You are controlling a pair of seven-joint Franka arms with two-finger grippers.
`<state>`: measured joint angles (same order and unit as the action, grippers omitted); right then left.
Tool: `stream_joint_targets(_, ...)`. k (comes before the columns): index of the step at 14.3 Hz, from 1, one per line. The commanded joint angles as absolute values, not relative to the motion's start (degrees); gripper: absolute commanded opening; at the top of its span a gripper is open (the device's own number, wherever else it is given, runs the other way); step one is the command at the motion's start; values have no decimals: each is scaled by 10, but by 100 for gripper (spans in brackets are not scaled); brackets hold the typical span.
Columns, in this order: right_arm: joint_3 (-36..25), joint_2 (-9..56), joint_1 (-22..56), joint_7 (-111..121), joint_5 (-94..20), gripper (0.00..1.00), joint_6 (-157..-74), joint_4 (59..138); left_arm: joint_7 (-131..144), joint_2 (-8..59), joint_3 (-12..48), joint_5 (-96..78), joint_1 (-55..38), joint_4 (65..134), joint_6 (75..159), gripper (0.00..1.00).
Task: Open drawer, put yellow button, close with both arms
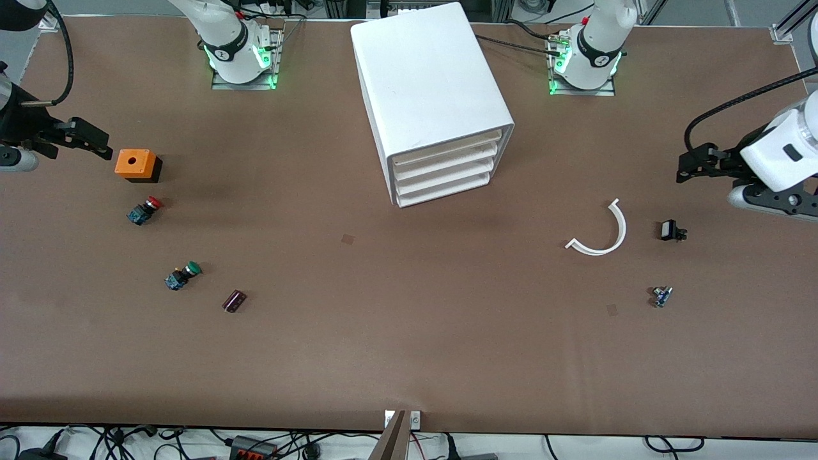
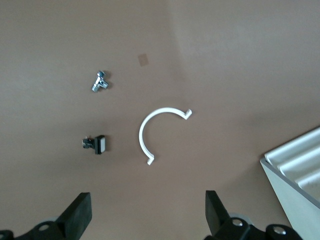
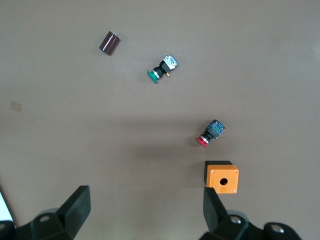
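The white cabinet (image 1: 428, 83) stands at the middle of the table between the two arm bases, with its four drawers facing the front camera. The top drawer (image 1: 447, 151) is shut, as are the three below it. A corner of the cabinet shows in the left wrist view (image 2: 300, 172). The yellow button shows in the right wrist view. My left gripper (image 1: 687, 167) is open and empty, in the air over the left arm's end of the table (image 2: 147, 215). My right gripper (image 1: 89, 142) is open and empty over the right arm's end, beside the yellow button (image 3: 145, 210).
At the right arm's end lie the yellow button with a hole (image 1: 135, 164), a red-capped button (image 1: 144, 210), a green-capped button (image 1: 183, 275) and a dark cylinder (image 1: 234, 301). At the left arm's end lie a white curved strip (image 1: 604, 233), a small black switch (image 1: 671, 230) and a small metal part (image 1: 661, 296).
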<state>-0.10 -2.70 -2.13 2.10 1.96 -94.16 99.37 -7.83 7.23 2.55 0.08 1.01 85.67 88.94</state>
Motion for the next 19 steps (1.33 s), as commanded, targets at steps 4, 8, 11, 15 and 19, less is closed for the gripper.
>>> stream_joint_targets(4,1,-38,-24,23,18,100,-953,1006,-30,-27,12,3,-7,995,996,100)
stream_joint_targets(8,0,-37,-25,23,19,100,-949,1006,-74,-23,20,6,-4,972,951,100)
stream_joint_targets(11,0,-38,-25,23,19,100,-950,1005,-74,-22,21,7,-4,969,949,100)
stream_joint_targets(15,1,-38,-23,23,19,100,-954,1005,-74,-22,21,7,-4,969,947,100)
stream_joint_targets(19,1,-37,-22,23,18,100,-957,1001,-74,-22,21,7,-6,968,947,100)
